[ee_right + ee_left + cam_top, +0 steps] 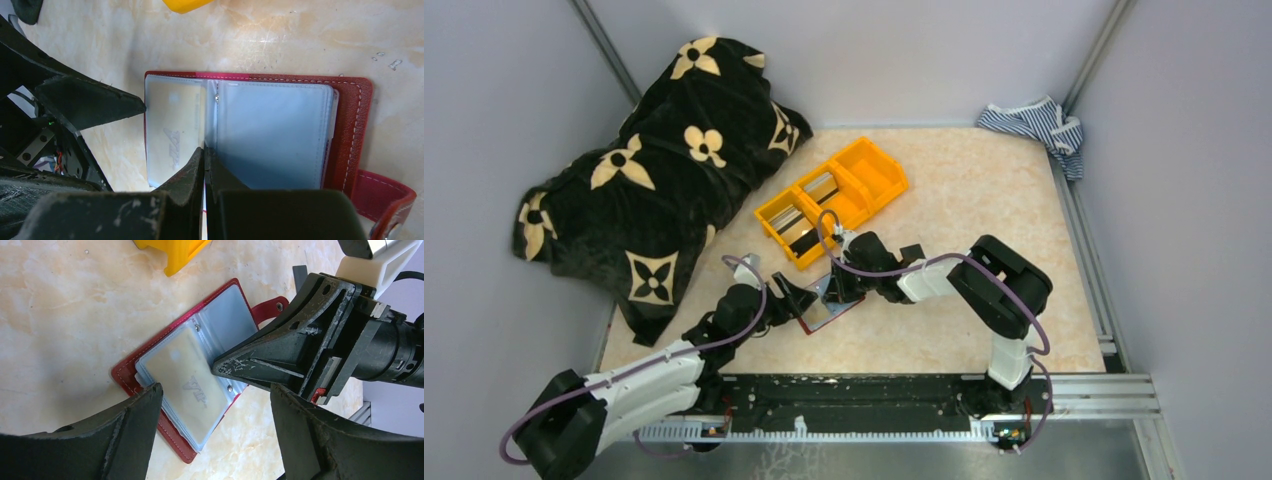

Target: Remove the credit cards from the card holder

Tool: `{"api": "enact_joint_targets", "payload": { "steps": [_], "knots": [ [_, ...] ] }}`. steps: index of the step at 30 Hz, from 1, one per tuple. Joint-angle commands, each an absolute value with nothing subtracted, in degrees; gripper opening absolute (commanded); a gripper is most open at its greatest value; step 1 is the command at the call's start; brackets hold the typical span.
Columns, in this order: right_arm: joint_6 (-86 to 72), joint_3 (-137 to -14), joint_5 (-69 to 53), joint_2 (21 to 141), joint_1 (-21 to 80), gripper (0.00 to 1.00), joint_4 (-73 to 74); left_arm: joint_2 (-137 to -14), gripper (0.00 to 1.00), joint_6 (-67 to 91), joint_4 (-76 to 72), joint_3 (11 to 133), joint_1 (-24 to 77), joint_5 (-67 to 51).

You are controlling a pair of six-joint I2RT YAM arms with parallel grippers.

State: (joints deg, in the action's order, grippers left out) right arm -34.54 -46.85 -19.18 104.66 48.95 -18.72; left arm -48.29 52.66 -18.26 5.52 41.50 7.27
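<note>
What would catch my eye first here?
A black blanket with big cream flowers lies heaped at far left. Near an orange bin, a red wallet lies open, a pale card inside. The shut right end effector meets its fold; the left end effector hangs open.

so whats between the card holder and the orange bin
Bare table only, between the card holder and orange bin, clearest in the left wrist view.
</note>
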Motion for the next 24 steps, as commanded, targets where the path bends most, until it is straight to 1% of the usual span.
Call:
{"api": "enact_joint_targets", "payload": {
  "steps": [1,12,24],
  "knots": [
    [-32.69,-45.3,-16.03,107.04,48.76,0.0,-14.85,-48.17,0.84,51.9,-20.1,5.87,41.66,6.11],
    [-32.72,-45.59,-16.33,107.97,48.69,0.0,-15.03,-41.91,0.85,50.84,-13.67,7.5,41.66,5.48],
    [-32.92,-45.35,-16.21,107.75,48.76,0.0,-15.11,-43.85,0.86,51.8,-13.62,6.94,41.66,3.52]
  ]
}}
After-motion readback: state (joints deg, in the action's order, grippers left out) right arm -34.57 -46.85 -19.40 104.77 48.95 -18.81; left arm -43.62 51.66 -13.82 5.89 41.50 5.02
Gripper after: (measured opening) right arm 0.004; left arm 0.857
